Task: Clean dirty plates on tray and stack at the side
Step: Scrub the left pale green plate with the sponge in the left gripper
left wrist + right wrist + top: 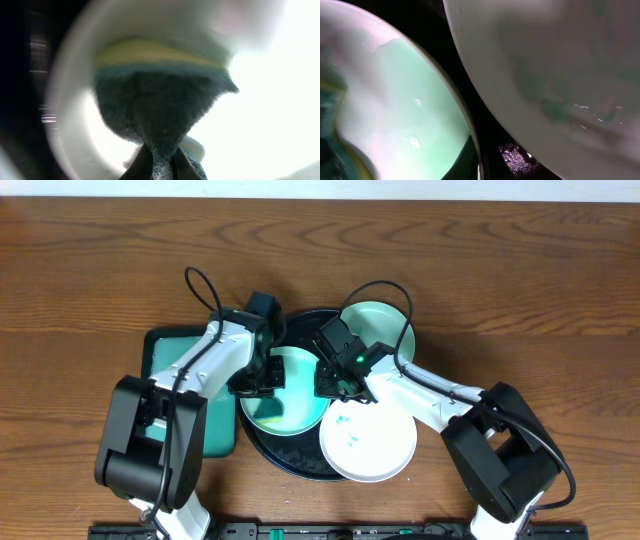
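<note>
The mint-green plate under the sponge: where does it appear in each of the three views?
Overhead: the mint-green plate sits centre, on the black tray's left side.
Left wrist: the plate is the blurred pale surface all around the sponge.
Right wrist: the plate fills the left half.
Shared landmark: the sponge, in all three.

Warm brown wood-grain table [90, 270] under even, soft light.
</note>
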You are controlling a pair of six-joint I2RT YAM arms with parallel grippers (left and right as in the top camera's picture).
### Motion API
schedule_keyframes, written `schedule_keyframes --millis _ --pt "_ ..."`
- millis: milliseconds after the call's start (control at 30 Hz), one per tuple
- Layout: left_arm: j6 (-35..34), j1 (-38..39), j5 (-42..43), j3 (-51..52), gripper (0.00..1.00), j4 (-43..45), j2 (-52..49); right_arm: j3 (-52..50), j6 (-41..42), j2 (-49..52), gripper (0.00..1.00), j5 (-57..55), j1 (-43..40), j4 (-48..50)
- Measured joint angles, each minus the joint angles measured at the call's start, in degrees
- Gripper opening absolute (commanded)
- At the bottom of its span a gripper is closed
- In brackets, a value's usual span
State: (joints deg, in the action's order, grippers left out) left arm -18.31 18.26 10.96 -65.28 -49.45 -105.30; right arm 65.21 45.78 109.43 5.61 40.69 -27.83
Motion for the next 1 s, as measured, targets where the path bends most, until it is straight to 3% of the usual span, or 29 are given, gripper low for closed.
schedule_keyframes --millis 300,567,1000 --pt "3.37 -0.17 10.73 1.27 0.07 4.42 -0.26 0.00 0.00 0.00 0.01 -0.02 0.00 -0.04" --pt "3.23 0.57 16.98 1.99 0.07 15.13 -0.83 0.02 0.07 -0.04 0.01 -0.02 0.00 -0.55" --pt "-3.04 2.64 8.26 2.05 0.07 20.94 -0.81 0.15 0.52 -0.04 0.01 0.20 0.00 -1.01"
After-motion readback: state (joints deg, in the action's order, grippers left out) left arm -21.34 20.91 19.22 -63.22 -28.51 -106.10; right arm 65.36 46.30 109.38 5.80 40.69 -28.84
